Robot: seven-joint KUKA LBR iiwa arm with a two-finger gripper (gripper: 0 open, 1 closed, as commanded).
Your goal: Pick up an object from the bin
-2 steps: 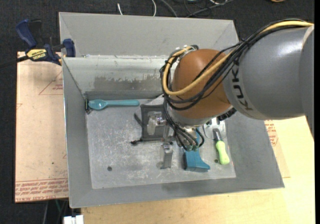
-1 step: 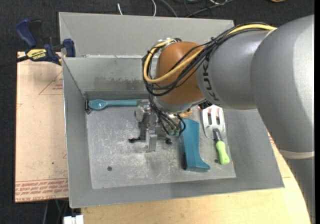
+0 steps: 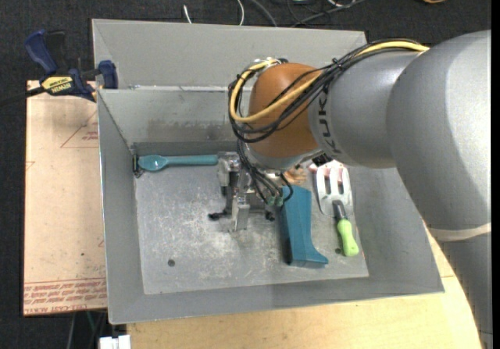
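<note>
Three loose things in the grey bin (image 3: 117,176): teal spoon (image 3: 176,161) along the back wall, blue wedge-like piece (image 3: 299,230) just right of the gripper (image 3: 238,203), white-and-green tool (image 3: 337,207) beside it. Gripper low over bare floor, opening impossible to tell. Blue piece likely light, stiff, smooth plastic; best taken across its narrow upper part. On arm (image 3: 367,113), "KU" readable.

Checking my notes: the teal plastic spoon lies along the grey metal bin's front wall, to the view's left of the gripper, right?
No. The teal plastic spoon lies along the grey metal bin's back wall, to the view's left of the gripper, as the camera view shows.
</note>
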